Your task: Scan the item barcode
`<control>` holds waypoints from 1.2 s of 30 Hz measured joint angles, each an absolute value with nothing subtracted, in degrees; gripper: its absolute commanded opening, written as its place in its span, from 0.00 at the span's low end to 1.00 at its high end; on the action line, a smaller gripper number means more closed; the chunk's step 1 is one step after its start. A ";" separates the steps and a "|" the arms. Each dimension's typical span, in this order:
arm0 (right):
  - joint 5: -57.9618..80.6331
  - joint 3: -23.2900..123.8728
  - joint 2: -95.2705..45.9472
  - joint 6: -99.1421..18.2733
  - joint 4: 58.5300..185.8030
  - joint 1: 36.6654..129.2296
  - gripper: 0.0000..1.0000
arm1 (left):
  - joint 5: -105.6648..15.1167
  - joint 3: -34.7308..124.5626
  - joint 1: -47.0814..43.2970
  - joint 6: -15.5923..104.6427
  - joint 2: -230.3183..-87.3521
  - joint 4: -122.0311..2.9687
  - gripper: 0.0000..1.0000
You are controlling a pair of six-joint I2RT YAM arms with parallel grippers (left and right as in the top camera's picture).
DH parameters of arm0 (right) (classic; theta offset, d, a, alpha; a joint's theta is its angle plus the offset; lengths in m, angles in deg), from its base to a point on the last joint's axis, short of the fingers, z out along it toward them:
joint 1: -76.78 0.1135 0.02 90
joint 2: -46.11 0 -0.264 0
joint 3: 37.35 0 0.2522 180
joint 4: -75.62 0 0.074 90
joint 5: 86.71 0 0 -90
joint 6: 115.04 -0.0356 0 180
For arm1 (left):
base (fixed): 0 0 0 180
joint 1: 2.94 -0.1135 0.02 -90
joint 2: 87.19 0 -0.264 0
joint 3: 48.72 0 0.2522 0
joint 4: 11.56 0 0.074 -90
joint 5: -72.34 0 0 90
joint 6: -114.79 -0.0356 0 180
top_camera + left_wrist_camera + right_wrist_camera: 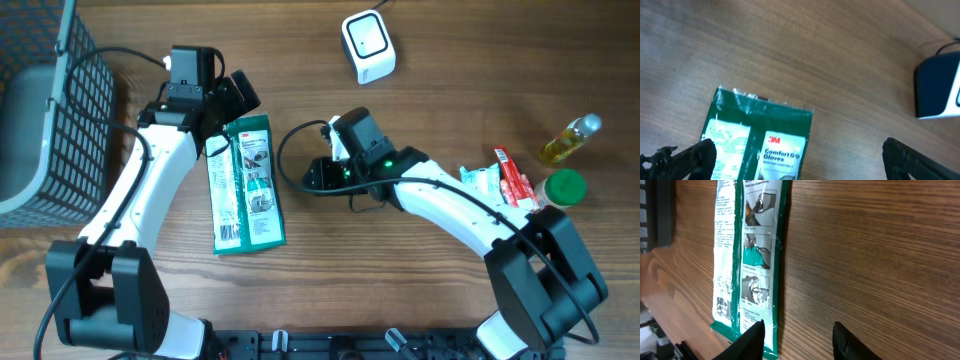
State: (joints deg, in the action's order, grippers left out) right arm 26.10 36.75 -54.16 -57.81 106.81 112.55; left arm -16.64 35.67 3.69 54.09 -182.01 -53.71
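- The glove package [247,185] lies flat on the table [400,290], left of centre in the overhead view, with its long axis running close to 12–6 o'clock.
- The left gripper [797,150] hangs over the package's 12 o'clock end with its jaws spread wide and nothing in them. The pack's top seam sits between and below the fingertips.
- The right gripper [797,340] sits at the package's 3 o'clock side, just beside its long edge, with the jaws partly apart over bare wood – empty.
- The left arm is the nearer one, already lined up on the short end.
- The white scanner [368,45] stands toward 1 o'clock from the package and well apart from it. My guess is the pack must travel that way with its printed face turned to the scanner.
- What looks like the barcode sits near the 6 o'clock end, far from the left fingers.
- Open wood lies between pack and scanner. The wire basket [60,100] crowds the 9 o'clock side, and the small bottle [570,140] and tube [515,175] sit far off at 3 o'clock.
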 measured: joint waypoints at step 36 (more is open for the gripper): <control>19.26 36.75 -54.16 -58.01 106.92 111.72 0.48 | 3.95 14.80 3.67 59.64 -182.45 -52.37 0.04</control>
State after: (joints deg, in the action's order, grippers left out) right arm 19.26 36.75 -54.16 -58.01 106.92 111.72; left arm 3.95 14.80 3.67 59.64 -182.45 -52.37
